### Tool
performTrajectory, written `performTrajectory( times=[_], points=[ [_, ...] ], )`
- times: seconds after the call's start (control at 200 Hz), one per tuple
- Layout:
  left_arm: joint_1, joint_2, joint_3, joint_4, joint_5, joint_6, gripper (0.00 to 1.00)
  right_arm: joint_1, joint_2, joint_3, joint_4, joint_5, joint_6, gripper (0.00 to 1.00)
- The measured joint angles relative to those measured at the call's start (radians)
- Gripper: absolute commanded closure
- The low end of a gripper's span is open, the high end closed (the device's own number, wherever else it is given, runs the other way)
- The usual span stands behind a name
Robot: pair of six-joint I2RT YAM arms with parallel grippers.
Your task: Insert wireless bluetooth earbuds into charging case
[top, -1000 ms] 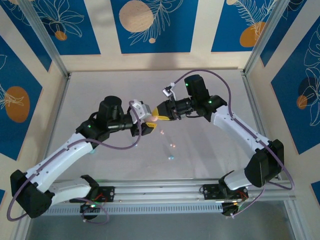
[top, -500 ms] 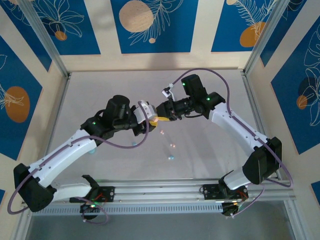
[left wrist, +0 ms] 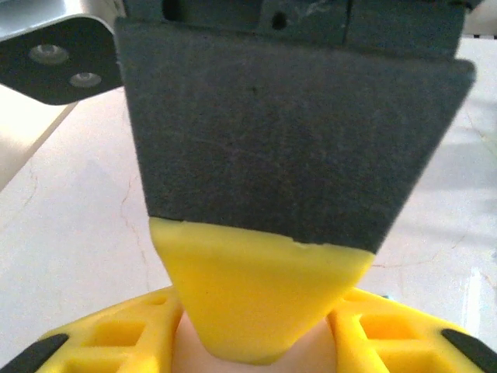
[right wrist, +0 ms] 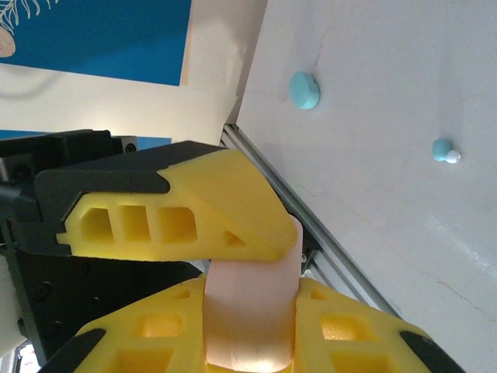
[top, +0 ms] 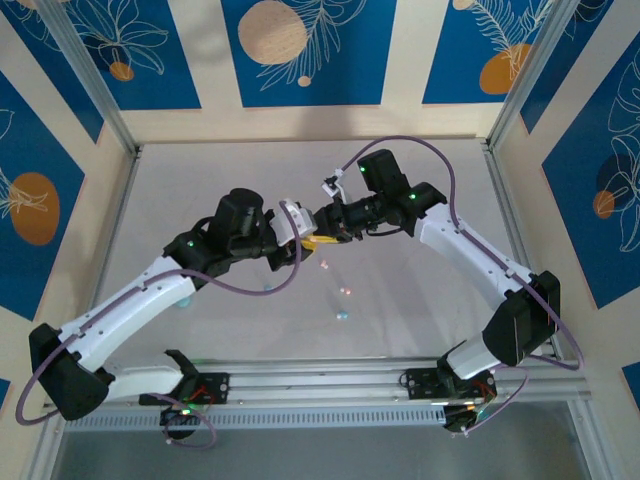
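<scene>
Blue disc (right wrist: 304, 90) lies flat on the table (top: 420, 290) far left, near the front rail. Light blue earbud (top: 266, 286) sits loose on the table, below and left of the left gripper (top: 305, 240), well apart from it. Left gripper's yellow fingers (left wrist: 116, 338) straddle the pink case (right wrist: 252, 287) mid-air at table centre; cannot tell whether they actually clamp it, though one finger lies across the case's top in the right wrist view. Right gripper (right wrist: 250, 342) meets it nose to nose, clenched on the same pink case, which stands between its fingers. Pink earbud (top: 325, 264) is on the table just below the two grippers, untouched. Second pink earbud (top: 345, 291) lies lower and slightly right. Teal earbud (top: 341, 316) is nearest the rail. All four buds are outside the case.
</scene>
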Motion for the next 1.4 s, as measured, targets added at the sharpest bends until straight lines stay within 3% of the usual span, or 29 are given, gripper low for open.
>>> performTrajectory(
  times=[0.11,0.175,0.27,0.325,0.525,0.6,0.815,0.98,1.181,1.401],
  points=[
    [-0.002,0.012,0.014,-0.017,-0.003,-0.01,0.69,0.0,0.0,0.0,-0.003,0.006,0.0,0.78],
    [-0.003,0.022,0.028,-0.028,-0.01,-0.034,0.71,-0.002,0.0,0.0,-0.001,0.009,0.0,0.66],
    [-0.005,0.043,0.049,-0.035,-0.036,-0.101,0.73,-0.013,-0.003,-0.002,0.015,0.039,0.007,0.63],
    [-0.005,0.054,0.055,-0.035,-0.053,-0.151,0.74,-0.024,-0.019,-0.02,0.04,0.058,0.016,0.56],
    [-0.001,0.083,0.055,-0.031,-0.135,-0.447,0.81,-0.124,-0.235,-0.234,0.187,0.224,0.058,0.47],
    [0.004,0.096,0.06,-0.028,-0.175,-0.605,0.93,-0.127,-0.343,-0.351,0.27,0.311,0.058,0.46],
    [0.019,0.113,0.068,-0.004,-0.245,-1.047,0.94,0.056,-0.554,-0.689,0.595,0.603,-0.026,0.46],
    [0.02,0.113,0.066,0.07,-0.248,-1.293,0.94,0.218,-0.53,-0.814,0.823,0.79,-0.112,0.44],
    [0.02,0.113,0.066,0.109,-0.248,-1.456,0.94,0.308,-0.404,-0.814,1.077,0.882,-0.157,0.42],
    [0.02,0.113,0.066,0.124,-0.245,-1.535,0.93,0.306,-0.351,-0.813,1.266,0.908,-0.157,0.45]
  ],
)
